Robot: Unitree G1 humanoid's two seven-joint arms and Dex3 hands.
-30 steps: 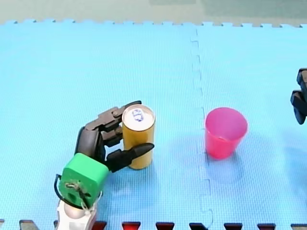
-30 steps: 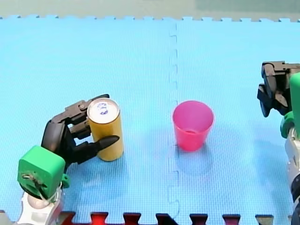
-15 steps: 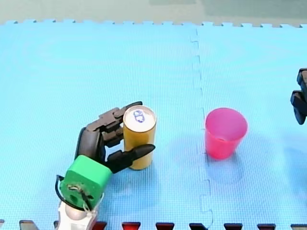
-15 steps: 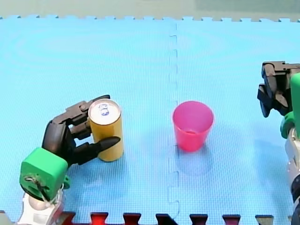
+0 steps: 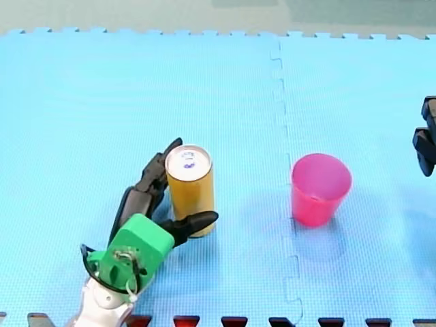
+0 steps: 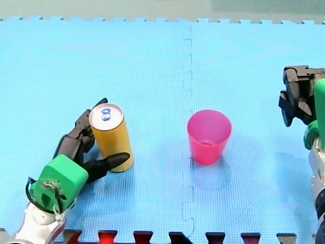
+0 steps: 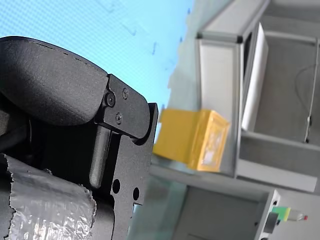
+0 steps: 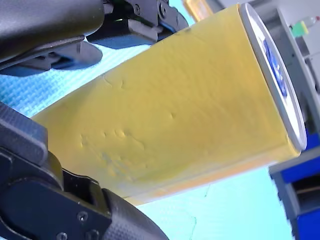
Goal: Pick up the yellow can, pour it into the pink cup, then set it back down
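left hand (image 6: 81, 152) is opening round the yellow can (image 6: 112, 142) left of the foam mat's (image 6: 152, 61) middle. the can's long axis is near upright, its top tipped slightly away from the pink cup (image 6: 208, 135) to its right. right hand (image 6: 297, 96) is at the right edge, farther off.

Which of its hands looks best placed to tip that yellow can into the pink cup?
Left hand: its fingers stand loose about the yellow can. The right hand sits past the pink cup, holding nothing.

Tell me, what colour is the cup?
Pink, plain all over. The cup shows best in the second head view.
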